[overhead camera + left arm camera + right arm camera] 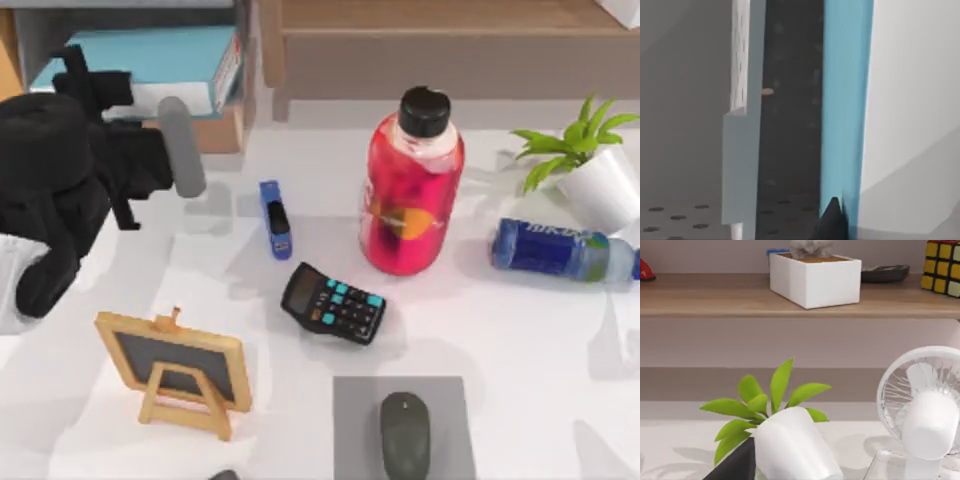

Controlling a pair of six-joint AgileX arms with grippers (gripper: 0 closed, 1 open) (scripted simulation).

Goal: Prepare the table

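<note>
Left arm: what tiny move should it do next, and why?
Probably ease the left tool a little deeper along the blue book in the cabinet. Its wrist view shows a fingertip only at the book's edge, so a firm grip looks unlikely from here. The right tool's fingertip sits beside the plant pot.

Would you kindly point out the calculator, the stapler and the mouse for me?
calculator (333, 303): top view, on its keypad.
stapler (275, 219): top view, middle of its blue body.
mouse (405, 435): top view, centre of its grey back.
</note>
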